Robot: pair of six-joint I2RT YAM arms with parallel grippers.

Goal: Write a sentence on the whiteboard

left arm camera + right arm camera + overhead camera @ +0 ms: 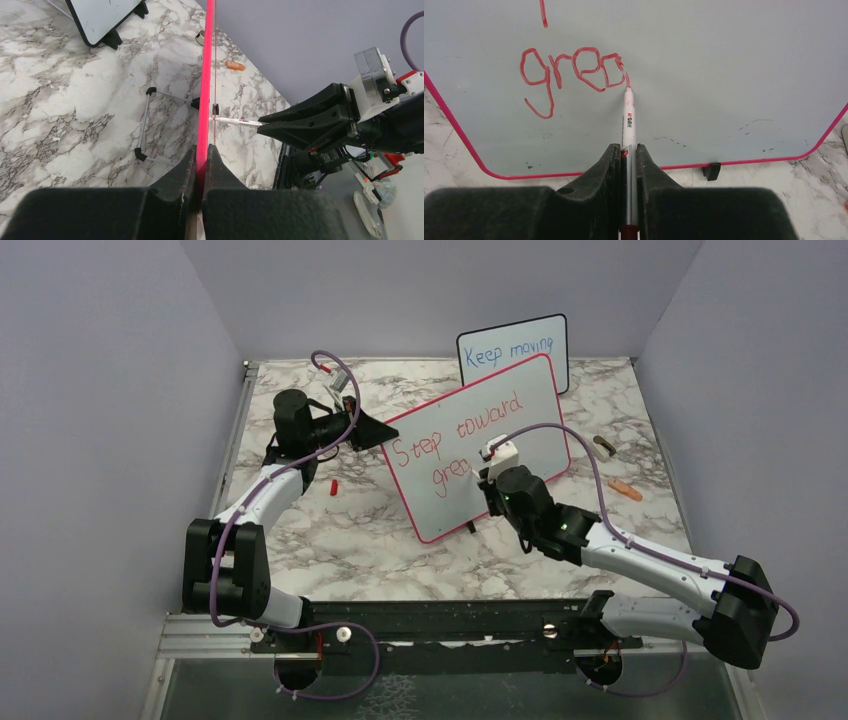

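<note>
The whiteboard [520, 405], white with a red-pink frame, stands tilted mid-table. My left gripper [385, 430] is shut on its left edge, and the left wrist view shows the frame [206, 100] edge-on between the jaws. The sentence [455, 435] in red reads "Step toward" with "grea" beneath [574, 70]. My right gripper [628, 150] is shut on a white marker [628, 120] whose tip touches the board at the end of the last letter. From the left wrist, that marker [237, 121] and the right gripper [270, 125] show beside the board.
A smaller black-framed board [515, 350] with blue writing stands behind. A red cap [333, 486] lies left of the whiteboard. An orange object [624, 489] and a dark object [605, 447] lie to the right. The whiteboard's wire stand [150, 125] rests on the marble.
</note>
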